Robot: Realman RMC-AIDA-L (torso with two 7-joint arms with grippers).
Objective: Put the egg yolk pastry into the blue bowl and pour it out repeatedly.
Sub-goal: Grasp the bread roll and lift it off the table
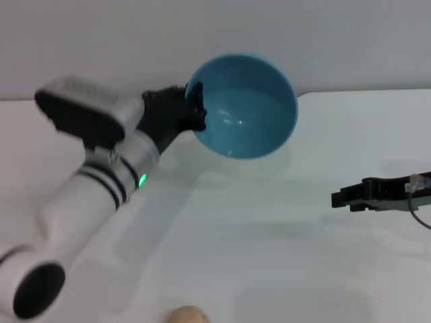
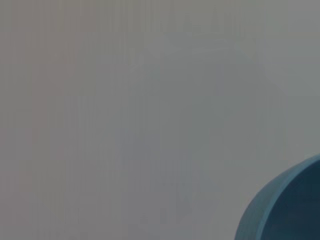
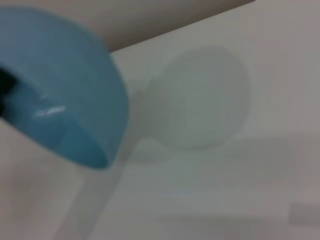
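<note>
White bench [image 1: 269, 242] under a plain grey wall. Left gripper [image 1: 194, 108] holds the blue bowl [image 1: 244, 106] by its rim, jaws shut on the near edge, bowl lifted clear and tipped so its empty inside faces the head camera. Judged rigid, glossy and likely slippery; a rim pinch could slip under tilt. Right gripper [image 1: 337, 198] hovers low, well apart from the bowl, holding nothing; whether its jaws are open cannot be told. Egg yolk pastry [image 1: 187, 315] lies on the bench, well apart from both jaws. Judged light, soft and crumbly: take it across its sides, gently.
</note>
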